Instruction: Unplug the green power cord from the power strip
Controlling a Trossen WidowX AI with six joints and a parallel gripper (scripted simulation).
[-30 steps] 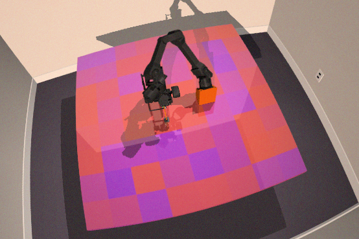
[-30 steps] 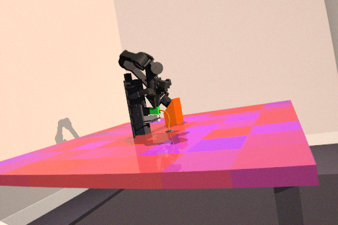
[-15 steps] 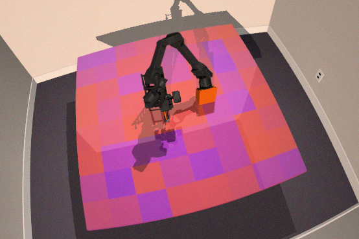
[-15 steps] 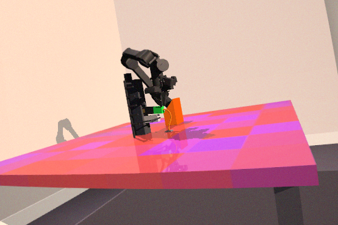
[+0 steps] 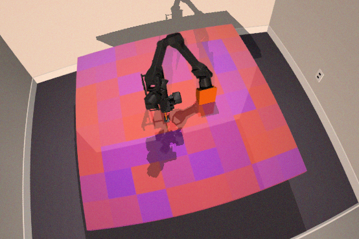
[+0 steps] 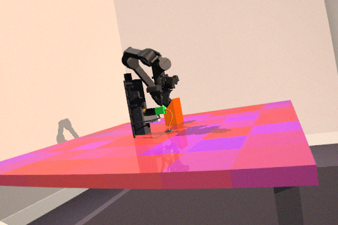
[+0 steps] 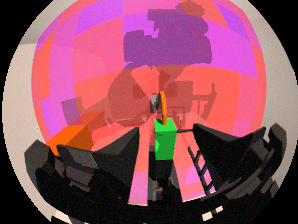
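The green plug (image 6: 160, 110) (image 7: 164, 139) hangs in the air a short way to the right of the black power strip (image 6: 136, 105) (image 5: 146, 83), which stands upright on the table. A thin orange cord (image 6: 169, 119) (image 7: 154, 103) curves from the plug down to the table top. My gripper (image 6: 160, 107) (image 7: 166, 128) (image 5: 166, 114) is open. Its dark fingers stand on either side of the plug, with a strip of table showing in each gap in the wrist view. I cannot tell whether the plug's prongs still touch the strip.
An orange block (image 5: 206, 95) (image 6: 174, 111) (image 7: 69, 137) stands just behind the plug, at the arm's base. The checkered pink, red and purple table (image 5: 227, 164) (image 6: 244, 142) stretches wide on all sides. Grey walls and a dark floor surround it.
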